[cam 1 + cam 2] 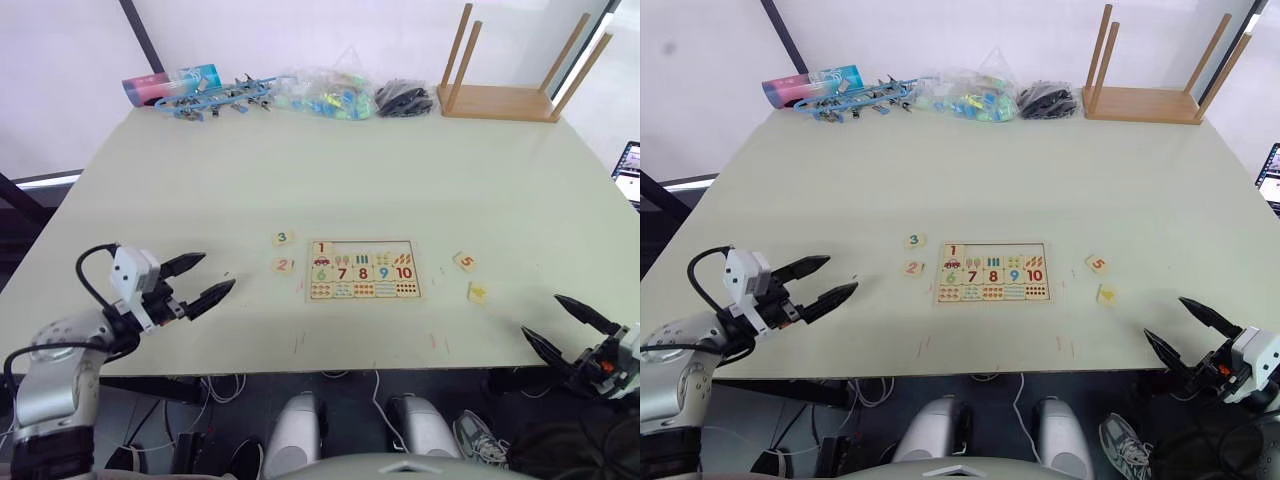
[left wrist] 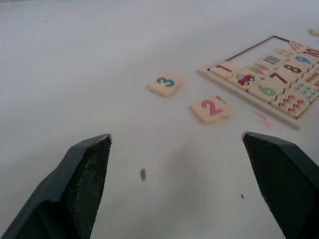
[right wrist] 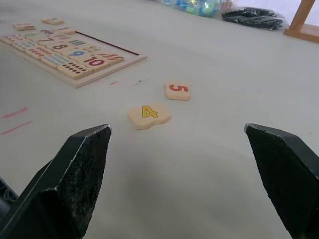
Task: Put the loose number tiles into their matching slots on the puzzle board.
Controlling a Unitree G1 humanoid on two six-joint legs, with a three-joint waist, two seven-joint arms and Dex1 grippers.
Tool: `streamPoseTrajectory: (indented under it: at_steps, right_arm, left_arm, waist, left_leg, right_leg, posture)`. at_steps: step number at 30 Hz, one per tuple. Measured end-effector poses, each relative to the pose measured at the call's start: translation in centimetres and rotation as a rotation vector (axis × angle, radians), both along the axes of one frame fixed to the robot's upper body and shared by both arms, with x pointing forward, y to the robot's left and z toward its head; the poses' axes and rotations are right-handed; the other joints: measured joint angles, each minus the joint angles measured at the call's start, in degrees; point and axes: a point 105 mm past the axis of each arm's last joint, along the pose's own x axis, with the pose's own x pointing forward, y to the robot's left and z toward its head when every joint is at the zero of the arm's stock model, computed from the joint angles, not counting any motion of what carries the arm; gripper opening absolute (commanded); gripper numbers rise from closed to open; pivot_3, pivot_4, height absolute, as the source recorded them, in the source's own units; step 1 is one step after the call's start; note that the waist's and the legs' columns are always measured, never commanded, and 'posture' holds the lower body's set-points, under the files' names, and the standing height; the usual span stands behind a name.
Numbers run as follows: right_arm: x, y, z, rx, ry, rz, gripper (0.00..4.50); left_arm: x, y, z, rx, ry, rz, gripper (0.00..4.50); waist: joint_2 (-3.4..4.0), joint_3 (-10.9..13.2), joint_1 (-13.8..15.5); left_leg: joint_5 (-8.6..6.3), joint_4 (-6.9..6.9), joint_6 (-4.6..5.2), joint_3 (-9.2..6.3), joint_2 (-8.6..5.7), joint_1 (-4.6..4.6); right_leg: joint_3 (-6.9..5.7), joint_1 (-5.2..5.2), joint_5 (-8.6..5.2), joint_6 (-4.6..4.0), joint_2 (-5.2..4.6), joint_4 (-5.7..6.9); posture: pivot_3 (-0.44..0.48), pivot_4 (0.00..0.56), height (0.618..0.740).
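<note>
Both jaws agape; loose tiles read 3 [image 1: 282, 238], 2 [image 1: 284, 265], 5 [image 1: 465, 261], 4 [image 1: 478, 292].

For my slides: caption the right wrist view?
Open right gripper faces loose tiles 4 and 5, lying apart beside the puzzle board.

Head stereo overhead; wrist views low

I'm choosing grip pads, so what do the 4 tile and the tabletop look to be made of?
The 4 tile looks like pale unvarnished wood, matte, with a printed yellow digit. The tabletop looks like a smooth cream laminate or painted surface with a faint sheen; the exact material is uncertain.
</note>
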Motion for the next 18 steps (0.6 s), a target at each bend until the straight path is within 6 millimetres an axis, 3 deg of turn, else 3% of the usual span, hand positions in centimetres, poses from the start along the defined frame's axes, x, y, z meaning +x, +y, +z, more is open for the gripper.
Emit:
streamPoseTrajectory:
  at_steps: [5,18]
  right_arm:
    - [-0.1,-0.1,-0.2,0.001,0.020,0.000,4.50]
    - [0.0,0.6,0.8,-0.007,0.025,0.021,4.50]
  left_arm:
    - [-1.2,0.2,-0.8,0.001,0.015,0.009,4.45]
    - [-1.7,0.5,-1.2,0.004,-0.010,0.024,4.45]
  waist:
    - [0.01,0.00,-0.03]
    - [0.04,-0.03,-0.06]
  left_leg:
    - [0.00,-0.04,0.00,0.01,0.01,-0.03]
    - [-0.01,-0.07,-0.01,0.03,0.06,-0.09]
  right_leg:
    - [0.01,-0.03,0.00,0.00,0.00,-0.05]
    - [0.01,-0.16,-0.01,0.01,0.00,-0.08]
  posture:
    - [0.000,0.150,0.740]
    - [0.000,0.150,0.740]
